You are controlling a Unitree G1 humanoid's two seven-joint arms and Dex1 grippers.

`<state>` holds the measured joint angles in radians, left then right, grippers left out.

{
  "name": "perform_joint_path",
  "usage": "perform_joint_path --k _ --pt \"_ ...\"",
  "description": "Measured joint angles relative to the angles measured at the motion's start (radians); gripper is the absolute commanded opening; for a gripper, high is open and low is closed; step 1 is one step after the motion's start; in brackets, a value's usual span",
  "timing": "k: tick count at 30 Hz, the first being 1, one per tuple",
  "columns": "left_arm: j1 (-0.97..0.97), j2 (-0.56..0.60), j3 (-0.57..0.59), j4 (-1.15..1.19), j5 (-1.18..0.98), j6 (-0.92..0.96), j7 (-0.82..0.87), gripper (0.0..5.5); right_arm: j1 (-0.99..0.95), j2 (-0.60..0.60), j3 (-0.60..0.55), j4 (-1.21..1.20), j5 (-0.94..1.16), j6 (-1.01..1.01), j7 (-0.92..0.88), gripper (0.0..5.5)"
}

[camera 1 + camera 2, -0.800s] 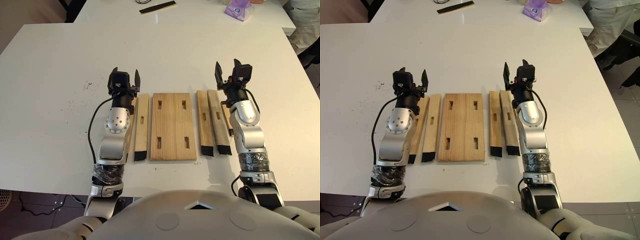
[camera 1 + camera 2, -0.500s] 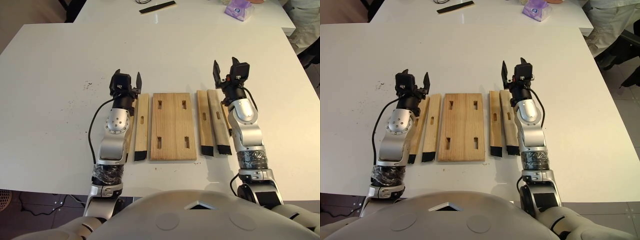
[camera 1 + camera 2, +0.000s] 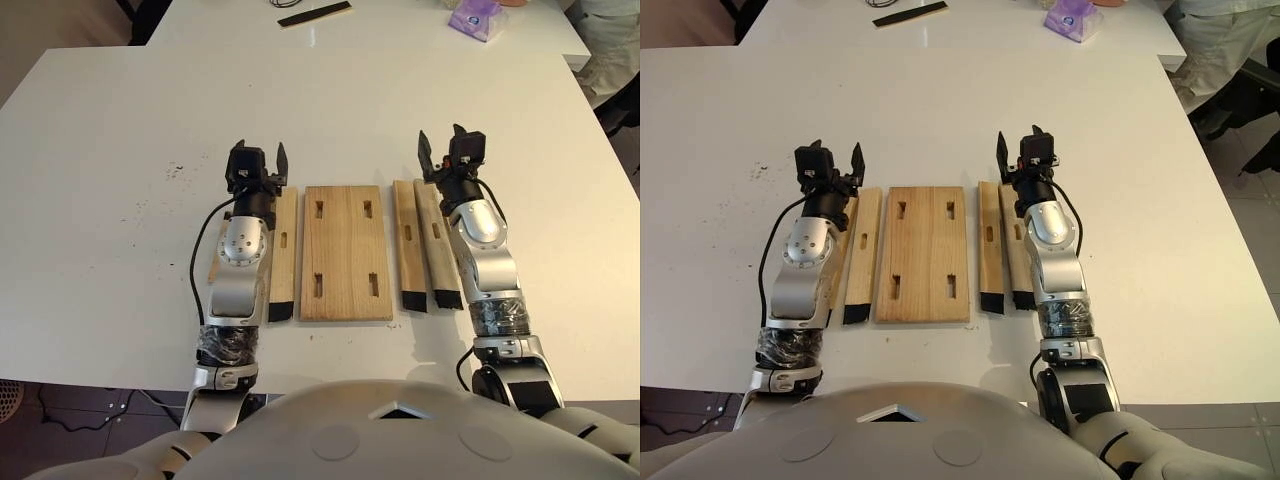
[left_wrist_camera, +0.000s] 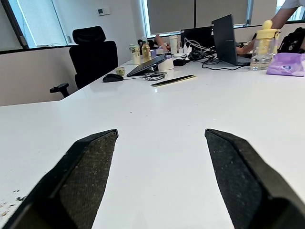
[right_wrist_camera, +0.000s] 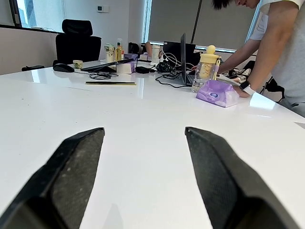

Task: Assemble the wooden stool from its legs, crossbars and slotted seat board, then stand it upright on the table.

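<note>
Left gripper (image 3: 259,153): fingers (image 4: 88,183) spread apart, nothing held. It is set low over the worktop (image 3: 120,150), at the far end of the left pair of strips. The fingertips do not touch the surface.

Left inner strip (image 3: 284,250): lies flat just beside this gripper, on the seat-board side. Its long axis runs away from the robot, parallel to the forearm, with the black-tipped end nearest the robot. Left outer strip (image 3: 213,270): mostly covered by the arm, only an edge is seen.

Right gripper (image 3: 441,142): fingers (image 5: 71,176) likewise apart and empty, set at the far end of the right pair. Right outer strip (image 3: 438,250) runs back under the wrist. Right inner strip (image 3: 407,245) lies just beside it, toward the board.

Seat board (image 3: 346,252): flat between the two pairs, four slots up, about equally near both grippers.

Judgement: nothing is joined yet. Each pair is best served by its own-side arm. As the strips lie in line with the arms, a grasp across the narrow width at the far end is indicated
</note>
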<state>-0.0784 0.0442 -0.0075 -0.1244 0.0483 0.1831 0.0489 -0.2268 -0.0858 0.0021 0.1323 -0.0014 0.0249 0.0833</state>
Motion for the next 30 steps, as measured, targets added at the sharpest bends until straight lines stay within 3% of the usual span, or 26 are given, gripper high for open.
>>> perform_joint_path --k 20,22,26,30 --pt "-0.025 0.007 0.014 -0.017 0.0 0.051 -0.006 3.41 -0.011 0.009 0.006 0.003 0.0 -0.004 0.001 3.13" --pt "-0.01 0.015 0.016 -0.062 0.001 0.101 -0.007 3.41 -0.011 0.004 0.007 0.003 0.0 -0.001 0.007 3.13" --pt "0.17 0.081 0.022 -0.371 -0.015 0.336 -0.074 3.41 -0.011 -0.037 -0.017 -0.001 0.0 0.003 0.014 3.13" --pt "0.376 0.145 0.061 -0.645 -0.023 0.677 -0.114 3.41 0.042 -0.08 -0.077 -0.054 0.0 0.019 0.004 3.13"
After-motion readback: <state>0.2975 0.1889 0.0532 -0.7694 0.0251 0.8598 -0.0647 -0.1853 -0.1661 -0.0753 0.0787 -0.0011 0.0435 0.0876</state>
